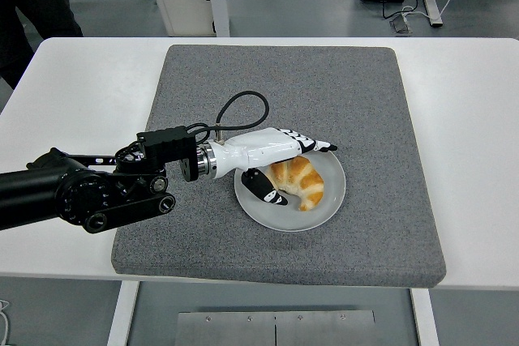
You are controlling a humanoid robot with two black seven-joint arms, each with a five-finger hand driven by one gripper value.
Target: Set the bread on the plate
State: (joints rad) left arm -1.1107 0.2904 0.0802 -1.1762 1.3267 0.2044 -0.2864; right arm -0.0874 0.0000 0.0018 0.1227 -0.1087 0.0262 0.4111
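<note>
A golden croissant (300,182) lies on a round grey plate (324,208) near the middle of the grey mat. My left hand (293,166), white with black fingertips, reaches over the plate's left side. Its fingers (312,145) are stretched out flat just above and behind the croissant, and the thumb (265,187) lies on the plate to the croissant's left. The hand is open and holds nothing. The right arm is out of view.
The grey mat (365,95) covers the middle of the white table (73,95). A black cable (235,111) loops up from my left wrist. A person in dark clothing (32,6) stands at the top left, beyond the table.
</note>
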